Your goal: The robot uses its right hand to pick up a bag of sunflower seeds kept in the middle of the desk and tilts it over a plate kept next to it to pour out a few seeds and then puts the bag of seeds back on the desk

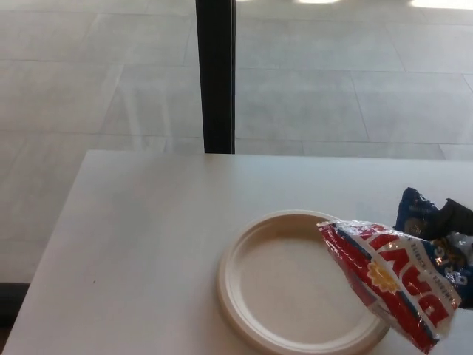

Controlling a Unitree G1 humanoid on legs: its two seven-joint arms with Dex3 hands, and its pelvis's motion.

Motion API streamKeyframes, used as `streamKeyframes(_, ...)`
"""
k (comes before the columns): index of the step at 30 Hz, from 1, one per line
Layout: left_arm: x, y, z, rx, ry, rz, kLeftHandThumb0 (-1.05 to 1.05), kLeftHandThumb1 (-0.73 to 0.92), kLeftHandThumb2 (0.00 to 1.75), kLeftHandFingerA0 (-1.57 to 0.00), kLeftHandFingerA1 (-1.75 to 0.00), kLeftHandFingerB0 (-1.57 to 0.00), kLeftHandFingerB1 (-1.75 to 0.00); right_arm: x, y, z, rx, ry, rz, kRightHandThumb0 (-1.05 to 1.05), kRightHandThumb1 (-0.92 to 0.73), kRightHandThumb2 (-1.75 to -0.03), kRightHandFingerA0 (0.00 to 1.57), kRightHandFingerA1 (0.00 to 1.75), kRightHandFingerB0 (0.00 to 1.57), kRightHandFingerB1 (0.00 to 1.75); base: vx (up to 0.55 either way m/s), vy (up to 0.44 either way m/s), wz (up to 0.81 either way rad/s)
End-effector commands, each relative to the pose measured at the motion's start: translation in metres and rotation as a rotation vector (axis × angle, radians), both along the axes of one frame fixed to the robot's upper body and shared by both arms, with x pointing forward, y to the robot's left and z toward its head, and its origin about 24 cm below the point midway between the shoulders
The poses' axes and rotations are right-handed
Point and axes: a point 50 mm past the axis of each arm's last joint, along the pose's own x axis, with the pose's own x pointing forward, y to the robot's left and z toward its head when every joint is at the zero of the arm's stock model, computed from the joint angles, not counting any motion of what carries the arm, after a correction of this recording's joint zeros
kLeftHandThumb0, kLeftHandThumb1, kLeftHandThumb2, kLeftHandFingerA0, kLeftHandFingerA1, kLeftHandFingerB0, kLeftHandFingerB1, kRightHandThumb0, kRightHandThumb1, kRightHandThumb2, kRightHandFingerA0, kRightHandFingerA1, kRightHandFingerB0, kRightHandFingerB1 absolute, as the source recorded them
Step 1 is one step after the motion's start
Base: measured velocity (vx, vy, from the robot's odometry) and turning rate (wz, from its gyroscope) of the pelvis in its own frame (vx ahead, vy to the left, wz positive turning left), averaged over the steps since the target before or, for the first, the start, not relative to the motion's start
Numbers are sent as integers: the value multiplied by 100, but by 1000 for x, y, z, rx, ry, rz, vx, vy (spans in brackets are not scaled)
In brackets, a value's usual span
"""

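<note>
Over the plate [259, 296], the right hand [454, 222] holds the seed bag [388, 277]

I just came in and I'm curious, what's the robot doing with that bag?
The robot's right hand holds a red and white bag, tipped sideways with its end over the plate on the desk. No seeds can be made out on the plate. The left hand isn't in view.
</note>
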Motion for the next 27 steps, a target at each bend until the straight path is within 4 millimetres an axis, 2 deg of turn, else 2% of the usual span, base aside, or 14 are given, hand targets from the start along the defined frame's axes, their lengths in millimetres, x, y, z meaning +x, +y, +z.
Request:
streamKeyframes(1, -1, 8, 7, 38, 20, -18, -71, 69, 62, -35, -50, -35, -37, 7, -1, 5, -19, 89, -29, -15, -44, -120, 89, 175, 80, 157, 0, 0, 0)
streamKeyframes(5, 0, 9, 7, 38, 13, -16, -72, 68, 61, -36, -52, -35, -36, 10, 2, 7, -60, 127, -33, -18, -45, -121, 88, 175, 77, 161, 0, 0, 0)
streamKeyframes(6, 0, 9, 7, 40, 15, -20, -72, 69, 61, -37, -53, -36, -37, 11, 2, 8, -69, 135, -33, -26, -46, -116, 117, 138, 101, 127, 0, 0, 0)
streamKeyframes(7, 0, 9, 7, 41, 14, -14, -75, 59, 70, -36, -56, -34, -42, 13, 2, 10, -88, 151, -35, -21, -49, -112, 87, 175, 72, 163, 0, 0, 0)
streamKeyframes(12, -3, 10, 8, 30, 9, -7, -71, 70, 62, -34, -53, -36, -37, 23, 4, 18, -130, 183, -72, -21, -53, -106, 90, 175, 73, 160, 0, 0, 0)
streamKeyframes(13, -3, 10, 8, 34, 9, -12, -70, 70, 62, -34, -52, -35, -37, 26, 4, 21, -147, 182, -79, -21, -55, -101, 89, 175, 74, 139, 0, 0, 0)
streamKeyframes(16, -5, 11, 9, 42, 25, -27, -72, 70, 61, -36, -51, -35, -36, 34, 5, 31, -188, 195, -122, -20, -55, -93, 88, 175, 75, 139, 0, 0, 0)
streamKeyframes(17, -5, 11, 9, 40, 25, -26, -72, 70, 62, -35, -51, -34, -36, 35, 6, 33, -194, 184, -127, -22, -55, -93, 88, 175, 81, 108, 0, 0, 0)
streamKeyframes(19, -5, 11, 9, 42, 31, -34, -73, 71, 63, -34, -49, -34, -36, 38, 6, 37, -202, 165, -146, -25, -57, -90, 90, 175, 81, 77, 0, 0, 0)
streamKeyframes(20, -5, 11, 9, 48, 39, -47, -73, 71, 63, -34, -49, -34, -36, 41, 7, 41, -208, 151, -164, -25, -57, -90, 90, 175, 81, 77, 0, 0, 0)
streamKeyframes(21, -6, 11, 9, 46, 33, -32, -73, 70, 62, -34, -49, -35, -36, 41, 9, 42, -213, 135, -161, -17, -51, -95, 107, 171, 79, 119, 0, 0, 0)
streamKeyframes(22, -6, 11, 9, 40, 22, -6, -72, 68, 62, -36, -50, -36, -36, 42, 9, 43, -222, 125, -165, -24, -55, -95, 94, 175, 86, 108, 0, 0, 0)
streamKeyframes(25, -4, 12, 10, 40, 12, -14, -72, 69, 61, -34, -51, -37, -36, 42, 11, 47, -245, 103, -167, -23, -50, -105, 91, 175, 82, 150, 0, 0, 0)
streamKeyframes(27, -3, 12, 10, 54, 26, -35, -74, 70, 61, -37, -51, -39, -36, 42, 14, 50, -257, 83, -162, -24, -48, -104, 92, 175, 83, 153, 0, 0, 0)
